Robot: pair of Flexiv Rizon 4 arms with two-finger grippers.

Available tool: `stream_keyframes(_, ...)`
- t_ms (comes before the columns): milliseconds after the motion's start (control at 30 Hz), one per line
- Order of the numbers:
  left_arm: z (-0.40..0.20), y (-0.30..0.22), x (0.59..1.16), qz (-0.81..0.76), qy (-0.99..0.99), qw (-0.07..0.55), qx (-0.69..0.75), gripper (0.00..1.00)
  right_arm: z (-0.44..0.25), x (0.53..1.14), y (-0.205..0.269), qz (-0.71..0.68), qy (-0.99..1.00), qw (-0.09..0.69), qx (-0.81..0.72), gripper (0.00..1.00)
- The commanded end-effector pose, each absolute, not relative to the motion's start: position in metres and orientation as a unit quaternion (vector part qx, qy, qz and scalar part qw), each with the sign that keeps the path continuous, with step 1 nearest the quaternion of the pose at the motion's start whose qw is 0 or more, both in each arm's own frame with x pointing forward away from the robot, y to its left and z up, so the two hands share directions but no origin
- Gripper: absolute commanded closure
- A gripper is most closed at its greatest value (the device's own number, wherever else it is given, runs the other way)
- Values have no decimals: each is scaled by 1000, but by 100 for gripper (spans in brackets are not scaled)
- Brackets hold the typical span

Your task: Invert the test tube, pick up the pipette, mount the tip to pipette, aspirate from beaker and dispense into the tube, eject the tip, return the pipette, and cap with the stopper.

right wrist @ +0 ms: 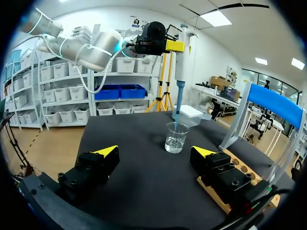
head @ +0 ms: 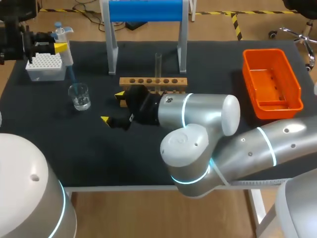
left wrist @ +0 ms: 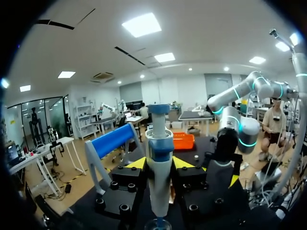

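Pipette [left wrist: 159,143]: light, stiff plastic with smooth barrel. Grip mid-body, upright, plunger left free. Its tip is thin and easily bent. Beaker [head: 79,96]: glass, fragile, easily tipped.

Left pincer [left wrist: 159,164]: clamped on pipette body from both sides, tip down in beaker mouth. Likely aspirating step.

Right pincer [head: 112,106]: wide open, empty, low over counter [head: 99,148].
- Beaker at its 9 o'clock.
- Rack [head: 153,83] at its 2 o'clock, tube [head: 158,64] upright in it.

Tip box [head: 45,67] at beaker's 10 o'clock.

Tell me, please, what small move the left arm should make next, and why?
Probably lower the pipette a little: the left gripper holds it upright over the beaker, and its tip seems to sit just at the rim, above the water, so aspirating now might draw air.
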State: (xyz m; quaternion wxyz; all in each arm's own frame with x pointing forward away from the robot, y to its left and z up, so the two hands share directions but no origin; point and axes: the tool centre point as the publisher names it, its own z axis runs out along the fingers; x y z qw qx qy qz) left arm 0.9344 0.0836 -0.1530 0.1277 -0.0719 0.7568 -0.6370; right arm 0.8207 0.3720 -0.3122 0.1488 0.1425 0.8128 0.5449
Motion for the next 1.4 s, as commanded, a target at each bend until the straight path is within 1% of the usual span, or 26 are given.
stream_keyframes(33,-158,84,946,-639,757,119,-66,100,-313,820,373,544,813,150,143,0)
stream_keyframes(867,-195,90,957,-651,746,100,-92,100,-313,820,373,544,813,150,143,0)
stream_keyframes(1400,-200,93,957,-653,744,98,-102,100,-313,820,373,544,813,150,143,0)
